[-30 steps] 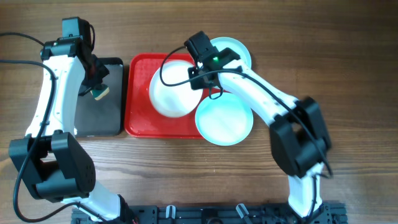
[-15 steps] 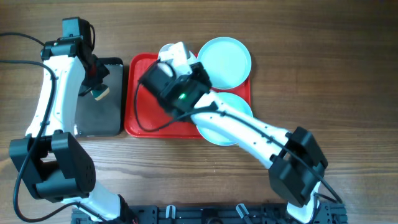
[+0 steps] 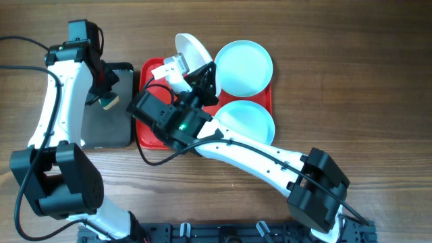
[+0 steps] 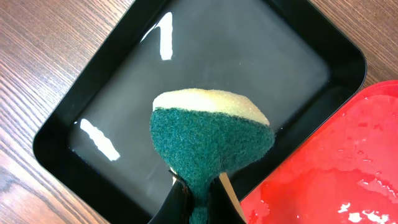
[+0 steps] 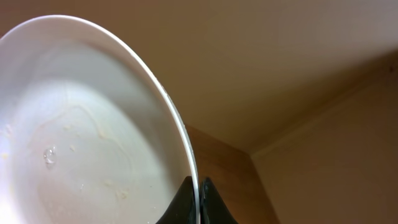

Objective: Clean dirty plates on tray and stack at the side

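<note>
- Red, rectangular and raised at the rim, the plastic tray [image 3: 144,73] is set at the middle of the wooden table [image 3: 378,81]. Its floor is seen to be wet.
- One pale, round, shallow plate [image 3: 192,48] is held clear of the tray and tipped steeply on edge above the tray's far left part. Its rim is pinched between the closed fingers of the right gripper [image 5: 199,196].
- Streaks and droplets are seen on the held plate's inner face. The tilt is judged to come from the plate being lifted off the tray.
- Two further aqua-white plates, one far [image 3: 243,66] and one near [image 3: 248,121], are left flat on the tray's right half, overhanging its rim. No stack is yet formed at the side.
- A yellow foam sponge with a green scouring face [image 4: 208,137] is clamped in the left gripper [image 4: 200,196] above the smaller black tray [image 3: 115,128]. A film of liquid is held there, so drips are judged to be caught.
- Sponge and held plate are kept well apart, and no contact is made.
</note>
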`<state>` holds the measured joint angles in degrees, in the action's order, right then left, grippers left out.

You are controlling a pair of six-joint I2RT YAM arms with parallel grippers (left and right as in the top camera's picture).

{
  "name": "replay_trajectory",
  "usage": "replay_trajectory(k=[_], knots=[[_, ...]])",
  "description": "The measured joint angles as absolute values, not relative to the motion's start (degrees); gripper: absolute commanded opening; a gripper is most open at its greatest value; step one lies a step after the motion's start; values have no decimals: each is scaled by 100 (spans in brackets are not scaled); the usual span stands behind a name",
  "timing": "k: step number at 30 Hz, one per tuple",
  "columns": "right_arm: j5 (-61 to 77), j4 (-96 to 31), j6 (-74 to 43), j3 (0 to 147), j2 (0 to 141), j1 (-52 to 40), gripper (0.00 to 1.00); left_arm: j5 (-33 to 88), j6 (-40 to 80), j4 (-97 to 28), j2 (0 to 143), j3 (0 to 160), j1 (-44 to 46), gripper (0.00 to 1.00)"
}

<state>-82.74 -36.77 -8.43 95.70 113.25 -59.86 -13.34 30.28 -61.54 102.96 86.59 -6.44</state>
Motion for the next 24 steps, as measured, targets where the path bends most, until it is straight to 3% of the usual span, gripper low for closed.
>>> replay_trajectory(k=[4, 11, 18, 24], knots=[[-7988, -3695, -801, 9570, 11325, -5986, 4, -1337, 3028, -6154, 10296, 8659, -644, 4], [-4069, -4703, -1153, 9572, 11297, -5358, 4, -1337, 3028, -6154, 10296, 8659, -644, 4], [156, -4842, -1234, 9570, 10621, -2311, 4, -1334, 3028, -6154, 10296, 8656, -644, 4], [1535, -5310, -1232, 9476, 10468, 519, 4, -1334, 3028, -6156, 10296, 8656, -644, 4]])
